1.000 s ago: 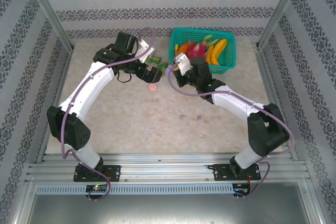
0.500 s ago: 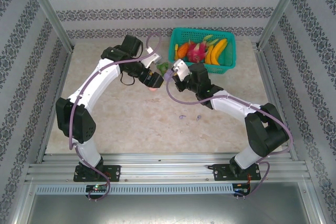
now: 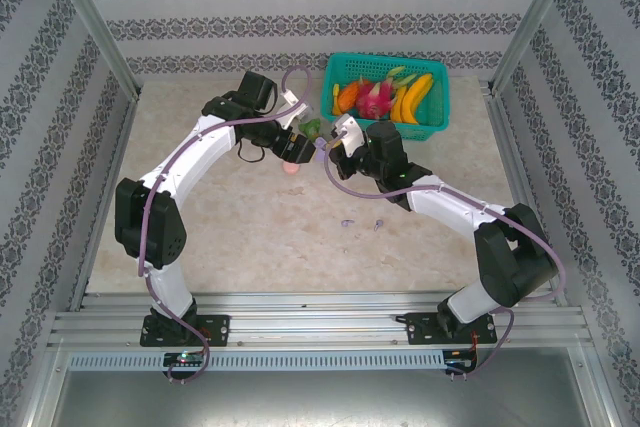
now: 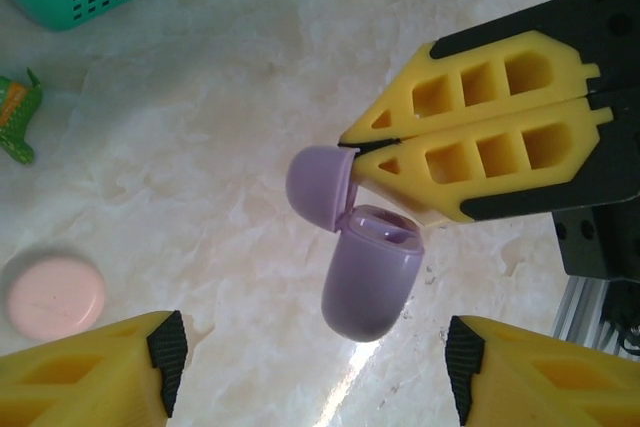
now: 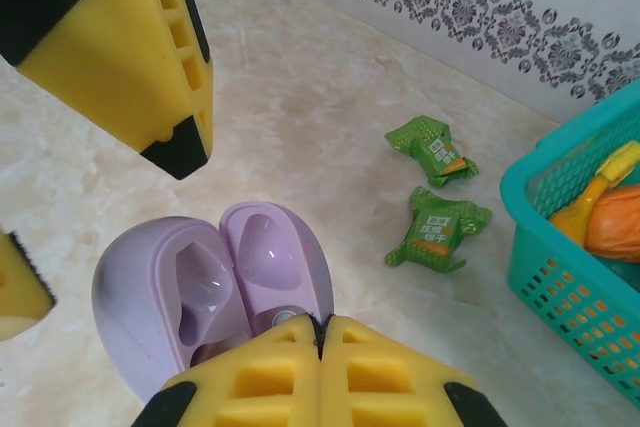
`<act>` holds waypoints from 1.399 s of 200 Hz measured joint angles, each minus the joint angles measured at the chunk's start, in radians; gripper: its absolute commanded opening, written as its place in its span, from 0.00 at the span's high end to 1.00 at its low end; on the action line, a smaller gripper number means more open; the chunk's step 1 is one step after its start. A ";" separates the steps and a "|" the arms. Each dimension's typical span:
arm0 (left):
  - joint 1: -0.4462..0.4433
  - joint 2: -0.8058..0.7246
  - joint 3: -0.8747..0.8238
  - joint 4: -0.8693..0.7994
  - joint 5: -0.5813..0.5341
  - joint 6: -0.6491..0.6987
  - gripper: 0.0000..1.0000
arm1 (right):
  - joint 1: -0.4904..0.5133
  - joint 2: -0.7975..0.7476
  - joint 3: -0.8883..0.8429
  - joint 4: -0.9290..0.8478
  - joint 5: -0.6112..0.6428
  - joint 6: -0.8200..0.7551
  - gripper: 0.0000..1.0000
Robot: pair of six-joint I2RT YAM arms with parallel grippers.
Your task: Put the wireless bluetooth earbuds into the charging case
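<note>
pale purple oval plastic charging case: lid open, lid's edge clamped in right tool | tiny purple earbuds loose on surface, well apart from it | left tool now closer, spread jaws narrowing around case, no contact → regrasp likely
</note>
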 measured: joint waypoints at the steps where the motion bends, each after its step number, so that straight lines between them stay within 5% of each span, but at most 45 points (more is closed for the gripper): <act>1: 0.000 0.000 0.000 0.001 0.000 0.000 0.32 | 0.000 0.000 0.000 0.000 -0.001 0.001 1.00; 103: -0.002 0.034 -0.013 0.048 0.096 -0.034 0.51 | -0.006 0.000 0.000 -0.002 -0.045 0.058 1.00; 280: -0.021 0.037 0.015 0.013 0.188 -0.021 0.68 | -0.033 -0.029 0.000 -0.006 -0.090 0.079 1.00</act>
